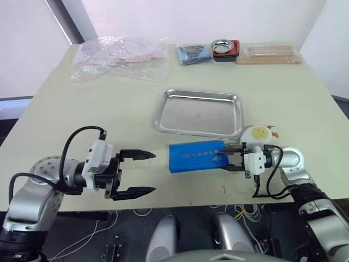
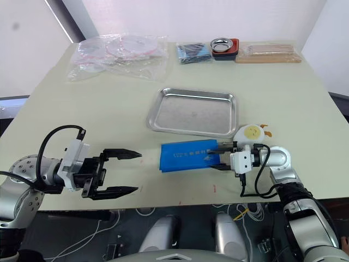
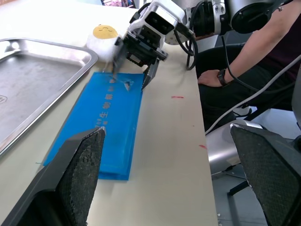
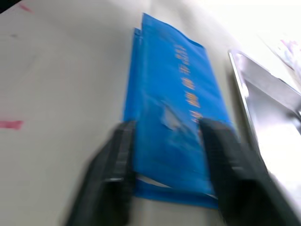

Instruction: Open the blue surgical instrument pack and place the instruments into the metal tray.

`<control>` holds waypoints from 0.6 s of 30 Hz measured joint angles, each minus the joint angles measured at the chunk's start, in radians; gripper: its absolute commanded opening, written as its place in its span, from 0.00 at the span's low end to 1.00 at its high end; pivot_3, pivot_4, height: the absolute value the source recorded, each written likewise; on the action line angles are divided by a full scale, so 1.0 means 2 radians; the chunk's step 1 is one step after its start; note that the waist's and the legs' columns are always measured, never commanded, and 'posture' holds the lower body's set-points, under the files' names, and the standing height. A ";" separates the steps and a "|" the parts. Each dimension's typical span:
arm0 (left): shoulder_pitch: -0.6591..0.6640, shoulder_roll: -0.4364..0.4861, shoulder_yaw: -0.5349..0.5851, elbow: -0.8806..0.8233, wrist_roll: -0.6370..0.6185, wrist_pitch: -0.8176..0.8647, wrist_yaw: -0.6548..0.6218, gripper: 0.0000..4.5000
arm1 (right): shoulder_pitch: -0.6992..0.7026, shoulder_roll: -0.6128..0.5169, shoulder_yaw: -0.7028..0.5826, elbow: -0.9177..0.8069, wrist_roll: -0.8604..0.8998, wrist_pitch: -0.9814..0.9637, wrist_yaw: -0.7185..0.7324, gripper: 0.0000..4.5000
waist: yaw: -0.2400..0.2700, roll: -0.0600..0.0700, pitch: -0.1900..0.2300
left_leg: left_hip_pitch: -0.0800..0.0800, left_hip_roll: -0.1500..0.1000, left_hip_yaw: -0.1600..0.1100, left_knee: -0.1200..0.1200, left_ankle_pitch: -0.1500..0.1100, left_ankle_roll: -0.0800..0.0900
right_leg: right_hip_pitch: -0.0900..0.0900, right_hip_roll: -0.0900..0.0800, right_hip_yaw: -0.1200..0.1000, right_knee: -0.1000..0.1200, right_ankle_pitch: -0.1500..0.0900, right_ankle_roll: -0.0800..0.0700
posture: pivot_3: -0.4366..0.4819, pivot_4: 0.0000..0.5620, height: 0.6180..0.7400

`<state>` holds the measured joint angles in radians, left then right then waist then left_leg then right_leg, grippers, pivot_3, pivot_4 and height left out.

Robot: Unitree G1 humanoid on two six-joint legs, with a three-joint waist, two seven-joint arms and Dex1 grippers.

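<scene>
Lying closed near the surface's front edge just before the empty metal tray (image 1: 198, 113), the blue surgical instrument pack (image 1: 197, 156), probably soft and slippery, is straddled at its end by the spread right hand (image 1: 232, 159), while the left hand (image 1: 143, 173) gapes.

The flat bright-blue fabric pack (image 1: 197, 156) carries a line of white lettering. The shallow rectangular steel tray (image 1: 199, 113) is shiny silver. The counter (image 1: 109, 109) is pale cream, flecked with small red marks near its front edge.
</scene>
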<state>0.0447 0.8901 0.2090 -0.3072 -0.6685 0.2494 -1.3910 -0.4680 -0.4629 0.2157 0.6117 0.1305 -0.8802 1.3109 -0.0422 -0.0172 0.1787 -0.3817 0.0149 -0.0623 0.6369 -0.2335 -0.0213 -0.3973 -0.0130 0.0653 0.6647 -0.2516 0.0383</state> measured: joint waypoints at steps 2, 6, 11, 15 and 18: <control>0.000 0.000 0.000 0.000 -0.001 0.001 0.000 1.00 | -0.005 0.000 0.003 0.009 -0.002 -0.014 -0.002 0.04 | 0.000 0.000 0.000 | 0.000 0.000 0.000 0.000 0.000 0.000 | 0.000 0.000 0.000 0.000 0.000 0.000 | 0.48 0.27 1.00; 0.000 0.000 0.002 0.000 -0.001 0.001 -0.001 1.00 | -0.005 -0.005 0.007 0.005 0.008 -0.005 0.006 0.04 | 0.000 0.000 0.000 | 0.000 0.000 0.000 0.000 0.000 0.000 | 0.000 0.000 0.000 0.000 0.000 0.000 | 0.48 0.27 1.00; -0.002 -0.006 0.009 0.001 0.001 -0.012 0.000 1.00 | 0.038 -0.037 0.009 -0.125 0.083 0.144 0.027 0.04 | 0.002 0.000 0.000 | 0.000 0.001 0.000 0.000 0.000 0.000 | 0.000 0.000 0.000 0.000 0.000 0.000 | 0.48 0.27 1.00; -0.001 -0.006 0.009 0.001 0.000 -0.012 0.000 1.00 | 0.068 -0.110 0.018 -0.253 0.154 0.350 0.056 0.04 | 0.002 0.001 0.000 | -0.001 0.001 0.000 0.000 0.000 0.000 | 0.000 0.000 0.000 0.000 0.000 0.000 | 0.48 0.27 1.00; -0.002 -0.006 0.009 0.000 0.000 -0.012 0.000 1.00 | 0.065 -0.116 0.018 -0.293 0.196 0.469 0.047 0.04 | 0.000 0.000 0.000 | 0.000 0.001 0.000 0.000 0.000 0.000 | 0.000 0.001 0.000 0.000 -0.001 0.002 | 0.48 0.27 1.00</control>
<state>0.0411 0.8781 0.2274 -0.3065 -0.6686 0.2254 -1.3911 -0.3387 -0.6947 0.2512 0.0260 0.5234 0.0577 1.4056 -0.0432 -0.0165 0.1795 -0.3816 0.0171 -0.0617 0.6370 -0.2336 -0.0212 -0.3976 -0.0113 0.0655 0.6648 -0.2537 0.0413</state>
